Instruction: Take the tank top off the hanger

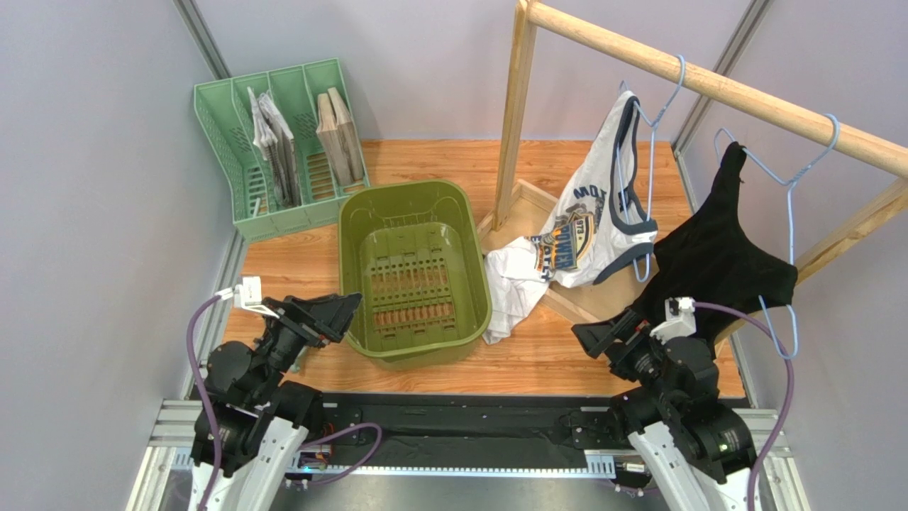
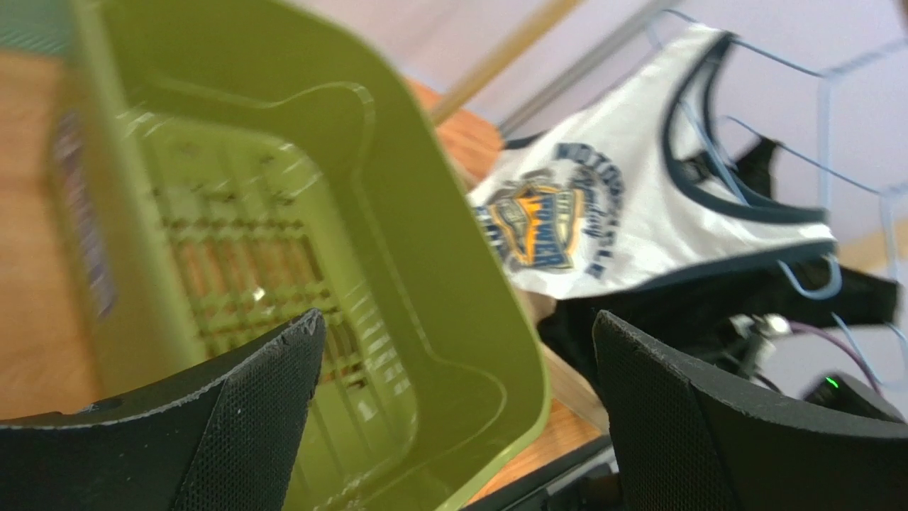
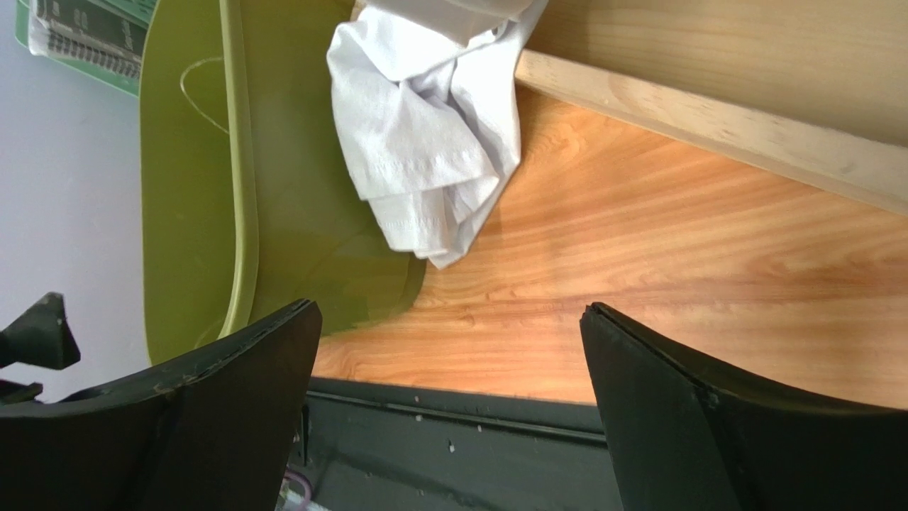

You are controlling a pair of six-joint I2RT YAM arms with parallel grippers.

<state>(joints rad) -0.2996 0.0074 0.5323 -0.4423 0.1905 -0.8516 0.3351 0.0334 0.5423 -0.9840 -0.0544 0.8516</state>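
Hanging on two hangers (image 1: 680, 77) (image 1: 790, 218), one tank top (image 1: 581, 240), one black garment (image 1: 725, 250)

My black left arm (image 1: 247, 375) sits folded low at the near left. Its black 2-finger left gripper (image 1: 341, 311) points right with jaws spread wide. My black right arm (image 1: 682, 373) crouches at the near right, and its right gripper (image 1: 589, 334) points left, jaws likewise parted and empty.
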